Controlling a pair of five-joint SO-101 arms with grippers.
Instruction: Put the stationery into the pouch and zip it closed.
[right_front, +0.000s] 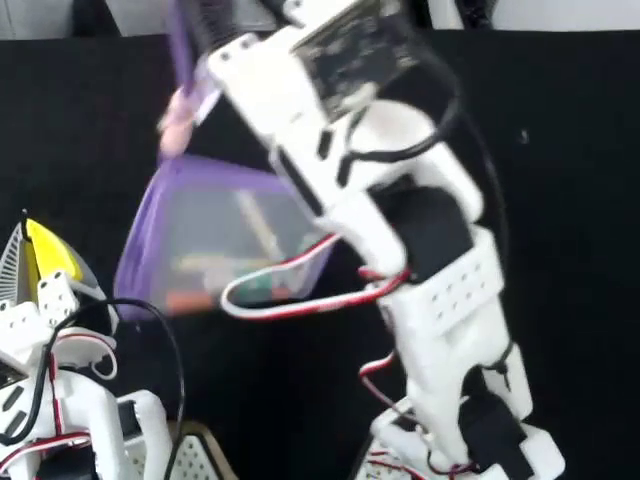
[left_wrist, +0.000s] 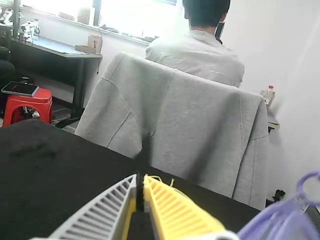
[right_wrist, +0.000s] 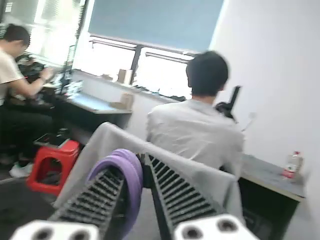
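Above the table (right_front: 570, 200), the pouch (right_front: 215, 240) hangs in the air. Your right gripper (right_wrist: 136, 165) holds it by its purple loop (right_wrist: 127, 175), which is pinched between the jaws.

Through the clear side you can see the stationery (right_front: 225, 275) already inside: orange, green and pale pieces lying along the bottom. So the packing looks done, as far as I can judge, and the zip is what remains. The pouch's top edge is blurred and partly behind the arm, so you cannot tell whether it is zipped.

The pouch has violet edges and a see-through panel, and it hangs tilted, with its lower corner toward the left arm. A pinkish tab (right_front: 178, 120) sits just below the loop. It may be the zip pull, but I cannot say.

Your left gripper (left_wrist: 140, 180) sits low, near that lower corner but not touching it. Its grey and yellow jaws meet tip to tip with nothing between them. You will likely need it to steady the pouch or draw the zip.
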